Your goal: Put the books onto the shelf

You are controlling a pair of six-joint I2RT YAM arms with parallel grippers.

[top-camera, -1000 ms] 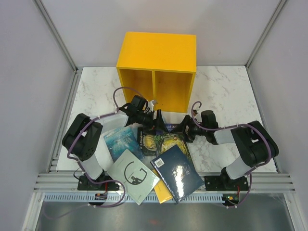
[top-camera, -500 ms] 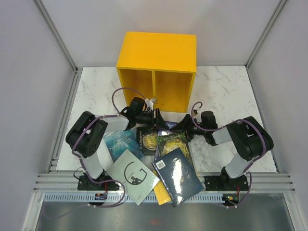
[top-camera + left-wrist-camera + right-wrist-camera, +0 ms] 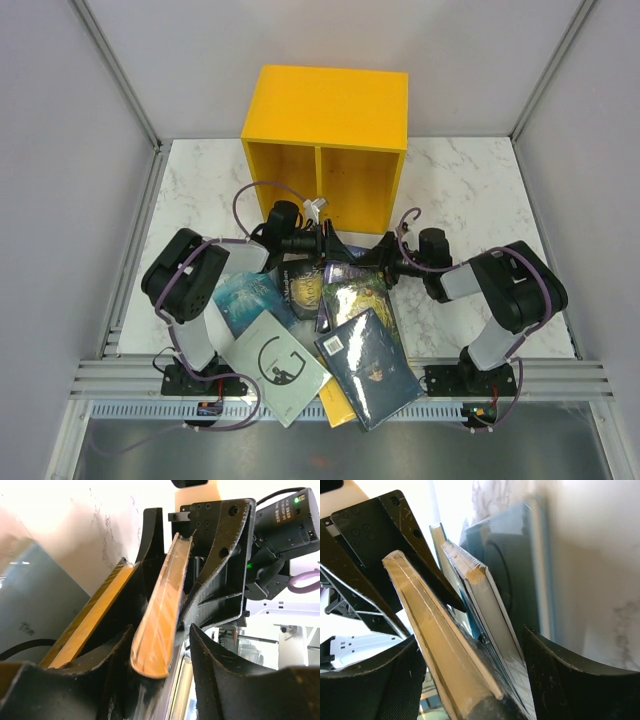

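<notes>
Books [image 3: 272, 360] on marble table [image 3: 470, 190], grey walls [image 3: 60, 150]; left claw [image 3: 328, 243], right claw [image 3: 372, 258] astride one book [image 3: 160, 605], grip unclear

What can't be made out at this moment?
- Cover of the upright book: edge-on in both wrist views, and covered from above by the left gripper and right gripper.
- Whether either gripper actually pinches it: contact is unclear in the close wrist views.
- Most of the yellow book: under the navy book, top view.
- Titles: too small, top view.
</notes>
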